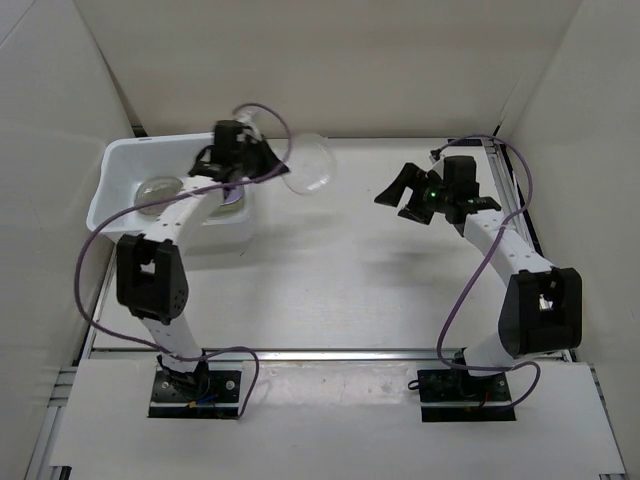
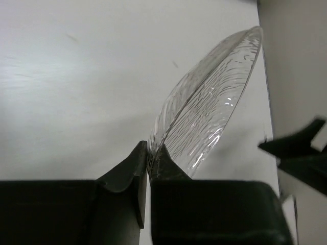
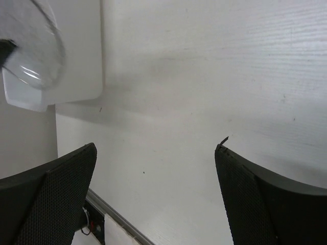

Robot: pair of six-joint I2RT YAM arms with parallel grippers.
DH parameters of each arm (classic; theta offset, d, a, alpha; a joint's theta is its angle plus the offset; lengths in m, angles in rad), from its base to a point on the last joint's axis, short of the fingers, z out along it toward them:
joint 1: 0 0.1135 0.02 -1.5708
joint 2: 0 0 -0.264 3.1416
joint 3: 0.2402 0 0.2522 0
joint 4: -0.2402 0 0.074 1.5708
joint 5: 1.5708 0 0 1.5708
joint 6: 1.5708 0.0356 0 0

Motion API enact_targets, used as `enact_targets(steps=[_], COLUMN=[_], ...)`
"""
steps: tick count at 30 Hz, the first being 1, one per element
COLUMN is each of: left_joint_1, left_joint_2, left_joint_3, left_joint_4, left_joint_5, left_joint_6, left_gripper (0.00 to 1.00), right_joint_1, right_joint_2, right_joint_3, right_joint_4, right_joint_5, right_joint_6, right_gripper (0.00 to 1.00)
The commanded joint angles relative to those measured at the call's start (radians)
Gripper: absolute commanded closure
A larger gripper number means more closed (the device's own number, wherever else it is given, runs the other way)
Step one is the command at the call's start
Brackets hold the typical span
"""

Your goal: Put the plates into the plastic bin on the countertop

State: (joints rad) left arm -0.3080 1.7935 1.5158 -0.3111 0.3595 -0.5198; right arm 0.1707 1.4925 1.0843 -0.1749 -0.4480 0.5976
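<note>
Clear and round, one plate (image 2: 204,112) is clamped by its rim between the jaws of the left gripper (image 2: 148,163). It is held tilted on edge, off the counter (image 1: 350,270) and just outside the right side of the bin (image 1: 130,165). No part of it is seen over the bin's rim in the top view. A greyish round plate (image 1: 158,190) is seen lying inside the bin, toward its left half. A patch of purple (image 1: 232,198) is also seen inside the bin near its right wall, mostly hidden by the left arm, so its shape cannot be told. The right gripper (image 3: 156,146) is held above the counter well to the right of the bin. Its jaws are spread wide apart and nothing is held between them.
</note>
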Motion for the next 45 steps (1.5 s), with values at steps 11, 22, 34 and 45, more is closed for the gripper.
enact_targets(steps=[11,22,34,45], left_joint_1=[0.746,0.808,0.805,0.805], left_joint_2=[-0.29,-0.106,0.069,-0.016], left_joint_3=[-0.307,-0.276,-0.152,-0.108], left_joint_4=[0.09,0.078,-0.042,-0.109], left_joint_5=[-0.191,-0.385,-0.386,-0.402], left_joint_6=[-0.42,-0.715,-0.825,-0.816], left_gripper=[0.9,0.9,0.79,0.01], right_joint_1=[-0.076,-0.103,-0.109,-0.109], right_joint_2=[0.087,0.072,0.054,0.015], right_joint_3=[0.071,0.063,0.052,0.023], right_joint_4=[0.006,-0.058,-0.086,-0.101], right_joint_5=[0.009,0.083,0.13,0.134], right_joint_6=[0.007,0.013,0.034,0.034], right_gripper=[0.01,0.01,0.01,0.01])
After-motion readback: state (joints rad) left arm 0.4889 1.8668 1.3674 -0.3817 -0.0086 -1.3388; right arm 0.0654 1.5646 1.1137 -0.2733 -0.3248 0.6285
